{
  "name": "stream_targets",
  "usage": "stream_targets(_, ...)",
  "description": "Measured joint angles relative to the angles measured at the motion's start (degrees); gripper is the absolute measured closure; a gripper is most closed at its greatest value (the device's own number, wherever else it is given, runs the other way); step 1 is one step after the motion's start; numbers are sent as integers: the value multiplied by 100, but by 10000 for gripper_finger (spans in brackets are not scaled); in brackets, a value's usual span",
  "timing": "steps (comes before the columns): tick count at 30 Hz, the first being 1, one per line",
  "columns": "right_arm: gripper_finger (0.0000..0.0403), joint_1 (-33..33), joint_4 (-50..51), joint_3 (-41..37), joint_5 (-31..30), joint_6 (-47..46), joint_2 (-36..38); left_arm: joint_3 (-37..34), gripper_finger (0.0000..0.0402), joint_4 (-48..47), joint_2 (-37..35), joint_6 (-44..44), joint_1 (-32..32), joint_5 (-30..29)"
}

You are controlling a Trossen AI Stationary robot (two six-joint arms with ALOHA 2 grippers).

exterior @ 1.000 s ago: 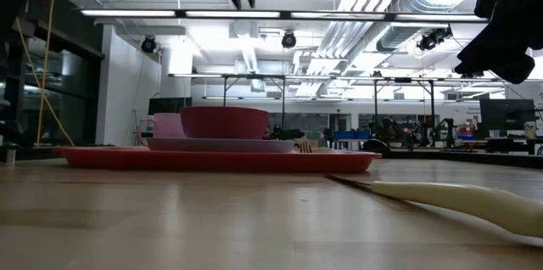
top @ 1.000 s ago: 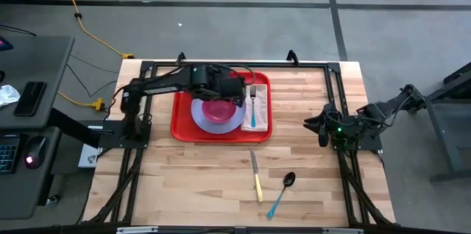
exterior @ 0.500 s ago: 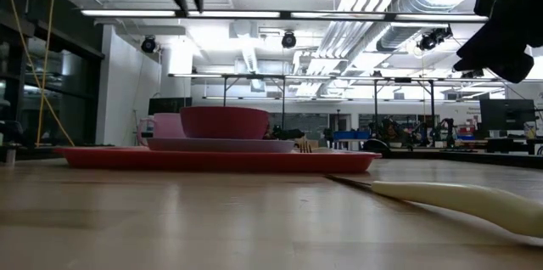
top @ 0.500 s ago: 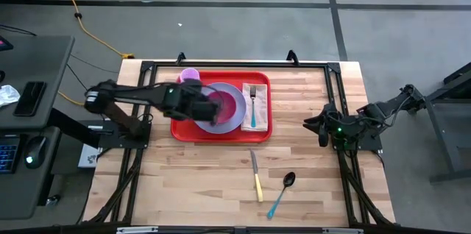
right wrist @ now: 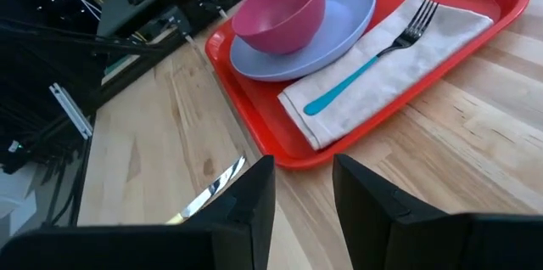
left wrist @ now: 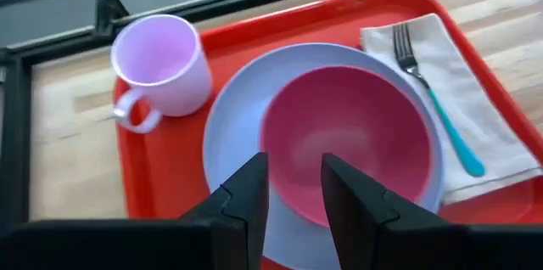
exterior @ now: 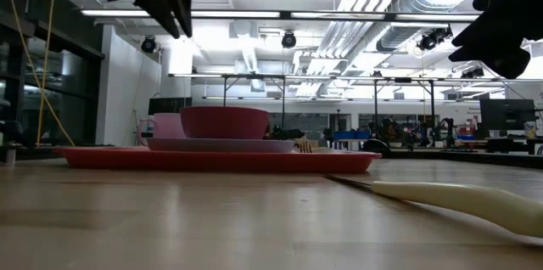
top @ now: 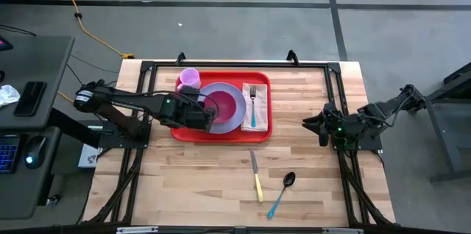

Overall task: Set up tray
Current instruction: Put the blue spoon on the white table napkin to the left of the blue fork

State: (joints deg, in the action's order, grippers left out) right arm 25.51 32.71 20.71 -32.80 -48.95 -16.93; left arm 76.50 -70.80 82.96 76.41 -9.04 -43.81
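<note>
The red tray [top: 250, 135] lies on the far half of the table. On it stand a lavender plate [top: 213, 90] with a pink bowl [top: 229, 105], a pink cup [top: 189, 79] at the far left corner, and a napkin [left wrist: 475, 109] carrying a teal-handled fork [top: 253, 100]. My left gripper [top: 209, 116] hovers open above the tray's left part, high over it in the low view [exterior: 178, 19], holding nothing. My right gripper [top: 316, 125] waits open at the table's right side, off the tray.
A knife [top: 256, 177] with a cream handle and a spoon [top: 281, 193] with a teal handle lie on the bare wood nearer than the tray, right of the middle. Black frame rails run along the table's left, right and far edges.
My left gripper has drawn back from over the bowl and fork toward the table's left and near side, sinking slightly. The cup, hidden under the arm a second ago, now shows. The tray and its things have kept still.
</note>
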Motion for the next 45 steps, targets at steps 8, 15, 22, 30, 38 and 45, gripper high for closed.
stream_targets(8, 304, 0, 1, 0, -9, -7, -47, -935, 261, 878, -1056, -62, 4, -472)
stream_targets(15, 304, -1, 0, 0, -2, 40, -109, -1992, 261, 1990, -2087, -525, 6, -454)
stream_targets(22, 304, -2, -84, 0, -201, 239, -189, -2794, 261, 2211, -2669, -389, 157, -429)
stream_targets(30, 304, -6, -85, 0, -471, 263, -212, -3541, 261, 3507, -3332, -1552, 874, 472)
stream_targets(38, 304, -6, -50, 0, -915, 277, -219, -3828, 261, 4575, -3483, -3316, 1999, 1962)
stream_targets(45, 304, -6, -15, 0, -918, 287, -219, -3854, 261, 4543, -3628, -3659, 2382, 2057)
